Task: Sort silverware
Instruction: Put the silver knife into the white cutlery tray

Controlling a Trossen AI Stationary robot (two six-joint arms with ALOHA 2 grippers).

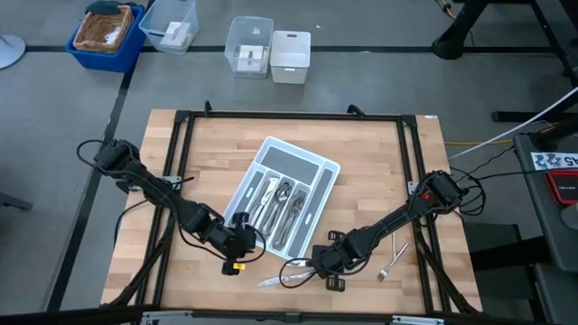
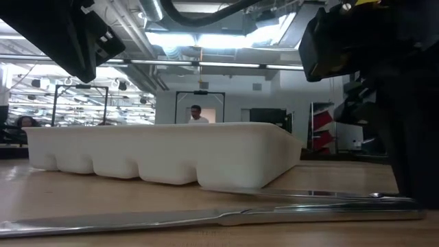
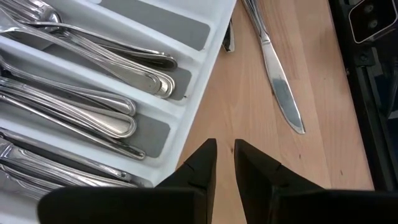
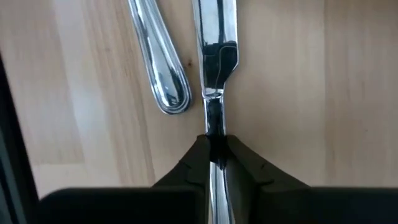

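From above, the tray point(image 1: 282, 191) lies tilted at the middle of the table point(image 1: 361, 162), cutlery in its slots. The left gripper point(image 1: 242, 242) sits at the tray's 7 o'clock corner, and the right gripper point(image 1: 316, 264) at 5 o'clock, over a knife point(image 1: 275, 280).

Low down, the knife point(image 2: 206, 218) lies flat before the tray point(image 2: 164, 154).

The left wrist shows narrow, empty jaws beside the tray point(image 3: 208, 53).

The right wrist shows jaws clamped on the knife point(image 4: 214, 68), with another handle point(image 4: 158, 62) just beside it.
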